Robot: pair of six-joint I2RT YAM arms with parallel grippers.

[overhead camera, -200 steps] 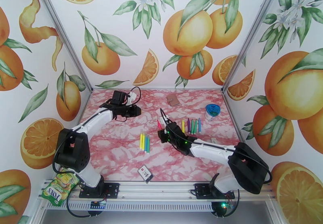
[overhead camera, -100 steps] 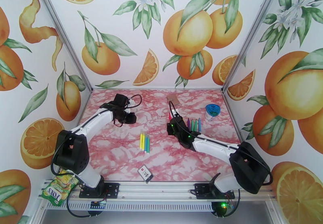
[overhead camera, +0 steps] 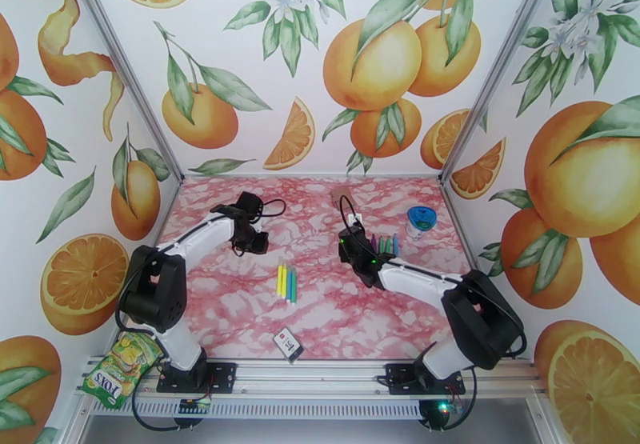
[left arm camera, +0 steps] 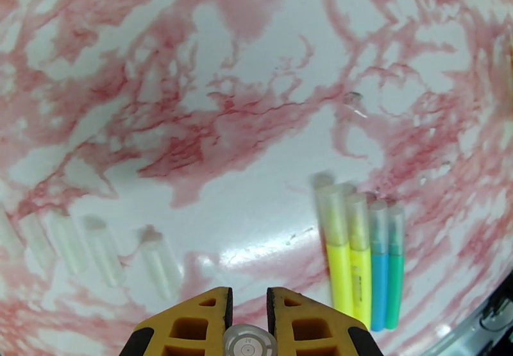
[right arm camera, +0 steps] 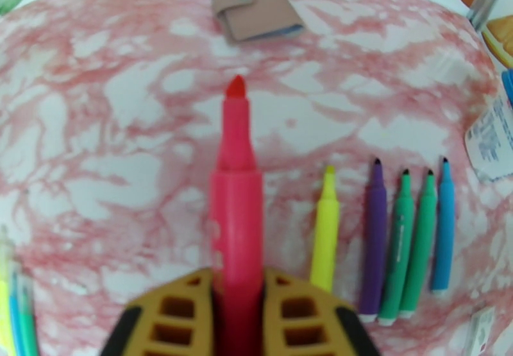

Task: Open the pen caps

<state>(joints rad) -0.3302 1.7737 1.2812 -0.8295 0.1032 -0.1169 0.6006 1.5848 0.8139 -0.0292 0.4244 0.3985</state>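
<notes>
Pinches pink pen [right arm camera: 236, 190] in right jaws, tip straight ahead, parallel to uncapped row [right arm camera: 375, 235] just right of them. Holds left jaws closed on a clear pen cap, capped pens [left arm camera: 349, 267] lying ahead-right.

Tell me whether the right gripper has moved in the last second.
Yes. The right gripper, shut on the pink marker, has moved back and to the right in the top view, away from the card and toward the brown wallet.
</notes>
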